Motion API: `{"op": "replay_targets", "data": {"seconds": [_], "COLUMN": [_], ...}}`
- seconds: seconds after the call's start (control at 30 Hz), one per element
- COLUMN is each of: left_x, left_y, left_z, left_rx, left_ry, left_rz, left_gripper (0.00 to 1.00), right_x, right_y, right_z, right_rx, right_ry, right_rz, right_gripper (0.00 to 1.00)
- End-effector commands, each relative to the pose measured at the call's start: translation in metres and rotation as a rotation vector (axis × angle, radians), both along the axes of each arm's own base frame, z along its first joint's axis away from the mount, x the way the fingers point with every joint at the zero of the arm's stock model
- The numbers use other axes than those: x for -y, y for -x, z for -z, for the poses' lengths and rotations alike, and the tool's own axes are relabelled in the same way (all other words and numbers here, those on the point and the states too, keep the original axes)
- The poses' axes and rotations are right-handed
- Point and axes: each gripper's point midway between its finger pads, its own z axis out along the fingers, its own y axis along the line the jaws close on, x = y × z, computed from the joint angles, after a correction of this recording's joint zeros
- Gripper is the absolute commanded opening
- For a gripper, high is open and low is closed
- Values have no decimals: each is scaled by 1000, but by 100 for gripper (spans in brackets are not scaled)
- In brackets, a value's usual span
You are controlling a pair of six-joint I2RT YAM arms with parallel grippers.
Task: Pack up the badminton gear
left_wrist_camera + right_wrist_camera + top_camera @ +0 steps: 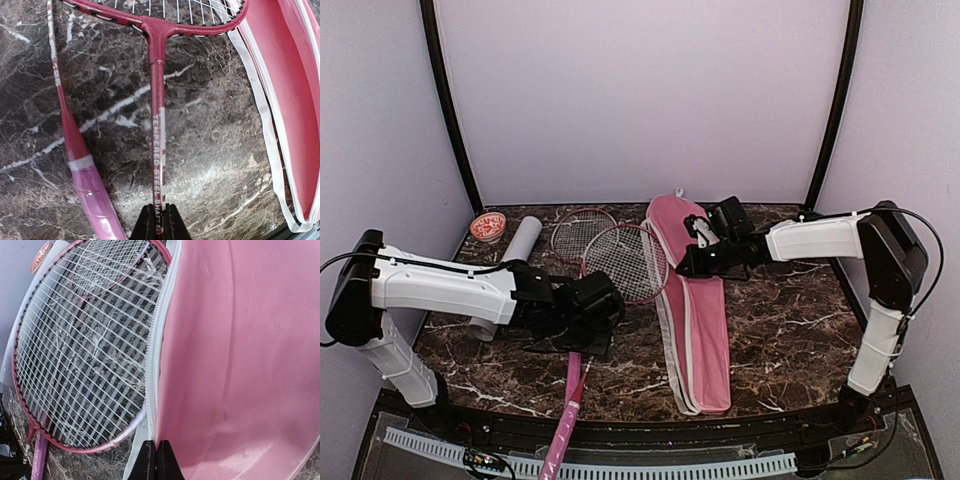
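Left end effector [159, 226]: closed on the thin shaft of one racket [156, 125], low on the shaft, near the handle end.
Right end effector [155, 461]: closed on the white zip edge of the cover [240, 360]. It appears to be holding the flap up.

Positions
- Held racket's head lies mid-surface, with its rim right at the cover's zip edge. Cannot tell if it is inside yet.
- Second racket [75, 145] lies just left of it on the surface [790, 330], and the two heads overlap.
- One pink handle [566, 415] overhangs the near edge. Unsure which racket it belongs to.
- Cover runs near to far, right of centre.
- Tube [520, 245] is far left, with a cap [488, 226] beside it.
- No shuttlecocks in view.

Risks (my judgement)
- The shaft is a slim, round bar, so it could twist in the pinch and tip the head flat against the zip.
- The rim may catch the zip teeth or the loose white tape and drag the cover sideways.
- The flap is thin, slick fabric. If it slips out, the mouth drops shut on the strings.
- With the heads overlapping, moving one racket may pull the other along.

Materials
- Surface is dark glossy marble pattern with white veins.
- Frames are red, holding a taut white string grid.
- Shaft carries printed lettering.
- Handle has a shiny pink wrap.
- Cover is smooth, soft pink.
- Tube is a plain white cylinder.
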Motion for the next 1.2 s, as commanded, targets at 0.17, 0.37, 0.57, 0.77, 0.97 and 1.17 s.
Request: {"op": "replay_targets", "data": {"seconds": [0.17, 0.37, 0.57, 0.77, 0.97, 1.17], "left_x": [19, 52, 81, 99, 106, 112], "left_y": [13, 4, -6, -22, -55, -94], "left_z": [18, 10, 11, 9, 6, -1], "left_rx": [-74, -47, -32, 13, 14, 73], "left_ry": [63, 134, 188, 208, 311, 370], "left_rz": [-21, 41, 59, 68, 46, 55], "left_gripper": [0, 0, 0, 0, 0, 0], "right_x": [-10, -22, -32, -42, -44, -46], "right_y": [-6, 5, 17, 31, 38, 37], "right_z": [-47, -42, -38, -36, -31, -27], "right_rx": [82, 38, 29, 28, 26, 29], "right_ry": [-134, -171, -176, -171, -169, -151], "right_rz": [-11, -85, -153, -219, -249, -276], "right_gripper": [0, 0, 0, 0, 0, 0]}}
